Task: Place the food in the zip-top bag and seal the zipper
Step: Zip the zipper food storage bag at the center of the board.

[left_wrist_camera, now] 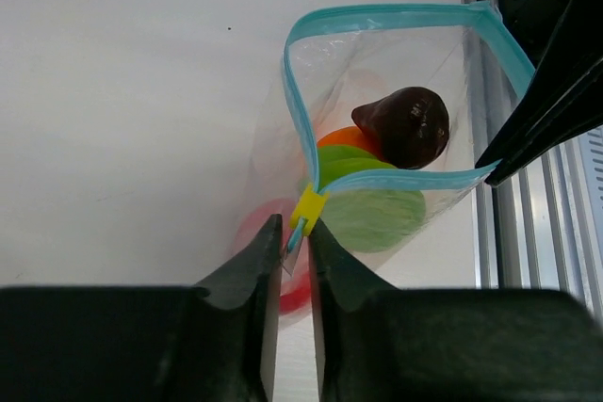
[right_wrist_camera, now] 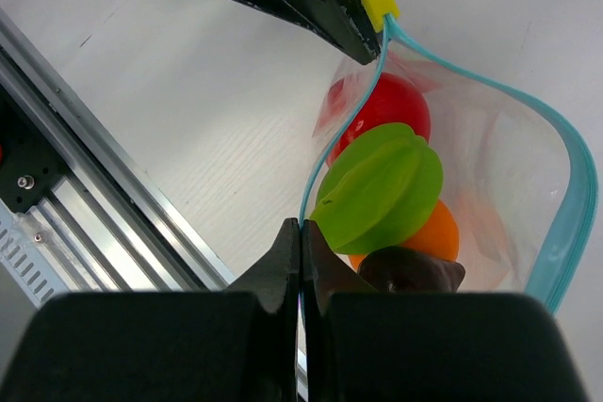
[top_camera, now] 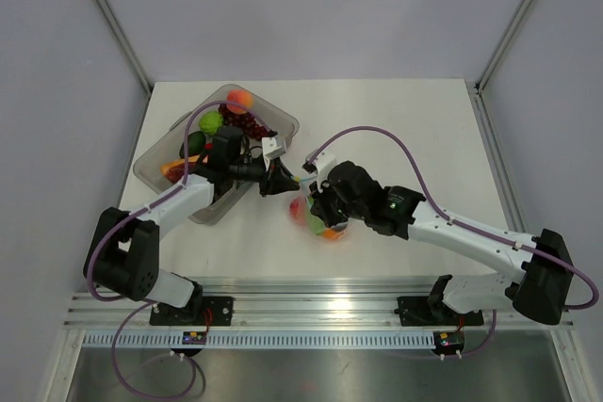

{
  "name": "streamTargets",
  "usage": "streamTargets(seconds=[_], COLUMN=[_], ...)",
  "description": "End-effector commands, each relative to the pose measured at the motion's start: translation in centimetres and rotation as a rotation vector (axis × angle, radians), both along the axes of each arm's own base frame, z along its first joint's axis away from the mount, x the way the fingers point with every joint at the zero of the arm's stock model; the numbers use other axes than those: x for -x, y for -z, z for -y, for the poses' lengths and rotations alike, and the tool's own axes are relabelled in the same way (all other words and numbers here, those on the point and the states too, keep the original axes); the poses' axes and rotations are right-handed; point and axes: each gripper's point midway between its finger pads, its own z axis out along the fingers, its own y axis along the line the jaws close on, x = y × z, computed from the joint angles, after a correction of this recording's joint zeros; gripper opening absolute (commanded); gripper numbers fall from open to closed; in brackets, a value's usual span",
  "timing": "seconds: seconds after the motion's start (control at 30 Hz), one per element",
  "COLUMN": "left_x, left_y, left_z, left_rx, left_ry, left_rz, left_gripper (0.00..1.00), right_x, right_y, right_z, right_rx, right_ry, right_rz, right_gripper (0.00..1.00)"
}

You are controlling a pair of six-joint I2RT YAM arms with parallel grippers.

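Observation:
The zip-top bag (top_camera: pixel 320 218) lies between both arms with its mouth open. Inside it are food pieces: a dark purple one (left_wrist_camera: pixel 405 124), a green one (right_wrist_camera: pixel 382 190), an orange one (right_wrist_camera: pixel 429 233) and a red one (right_wrist_camera: pixel 382 105). The light-blue zipper (left_wrist_camera: pixel 396 16) carries a yellow slider (left_wrist_camera: pixel 309 206) at one end. My left gripper (left_wrist_camera: pixel 295 233) is closed narrowly on that end, its tips at the slider (right_wrist_camera: pixel 380 2). At the opposite end my right gripper (right_wrist_camera: pixel 301 233) is shut on the zipper edge (right_wrist_camera: pixel 339 138).
A clear rigid tub (top_camera: pixel 151 171) stands at the back left and holds more toy food: a peach-orange piece (top_camera: pixel 239 99), a green one (top_camera: pixel 211 121) and dark grapes (top_camera: pixel 247 124). The aluminium rail (right_wrist_camera: pixel 94 204) runs along the near table edge, close to the bag.

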Motion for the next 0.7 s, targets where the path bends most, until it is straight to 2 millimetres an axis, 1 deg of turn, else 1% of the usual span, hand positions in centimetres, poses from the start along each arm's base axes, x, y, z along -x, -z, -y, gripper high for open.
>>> streamTargets(seconds=[0.0,0.1,0.13,0.2,0.23,0.27,0.33,0.4,0.43,0.47,0.53,0.57,0.6,0.63,0.67], left_x=[-0.2,-0.1,0.0,0.1,0.1,0.3,0.3,1.0,1.2,1.1,1.2,1.2,1.2,1.3,1.6], left_y=[-1.7,-1.8,-1.8,-2.0,-2.1,-2.1,-2.4,-2.3,-2.5,-2.9,-2.9,-3.0,-3.2,-3.3,-3.5], left_z=[0.5,0.5,0.5,0.5,0.5,0.5,0.5,0.4,0.4,0.5,0.5,0.5,0.5,0.5,0.5], left_rx=[0.031,0.033,0.035,0.037,0.036,0.037,0.042,0.034,0.035,0.038,0.032,0.032,0.033,0.035,0.039], left_ry=[0.047,0.05,0.054,0.058,0.058,0.064,0.074,0.108,0.114,0.13,0.134,0.137,0.138,0.143,0.154], left_rz=[0.06,0.06,0.06,0.064,0.064,0.06,0.075,0.059,0.046,0.059,0.041,0.037,0.045,0.045,0.051], left_gripper=[0.12,0.06,0.0,0.0,0.0,0.0,0.0,0.0,0.0,0.0,0.0,0.0,0.0,0.0,0.0], right_x=[-0.6,-0.5,-0.4,-0.4,-0.3,-0.3,0.1,0.8,1.1,0.9,0.7,0.1,-0.4,-0.8,-0.8], right_y=[-1.7,-1.6,-1.5,-1.6,-1.6,-1.9,-2.4,-4.2,-4.3,-5.3,-6.3,-7.1,-7.5,-7.9,-8.0], right_z=[-1.0,-1.1,-1.0,-1.0,-0.8,-0.8,-0.6,-1.0,-0.9,-1.0,-0.9,-0.9,-0.8,-1.1,-1.2], right_rx=[-0.034,-0.035,-0.029,-0.024,-0.013,-0.014,-0.016,-0.048,-0.047,-0.061,-0.061,-0.068,-0.059,-0.067,-0.042], right_ry=[-0.006,-0.005,-0.007,-0.006,-0.006,-0.009,-0.026,-0.073,-0.086,-0.09,-0.094,-0.086,-0.077,-0.083,-0.14], right_rz=[0.043,0.036,0.028,0.022,0.016,0.021,0.017,0.019,0.018,0.034,0.068,0.099,0.134,0.162,0.21], right_gripper=[0.0,0.0,0.0,0.0,0.03,0.12,0.23,0.36,0.38,0.38,0.37,0.37,0.33,0.31,0.3])
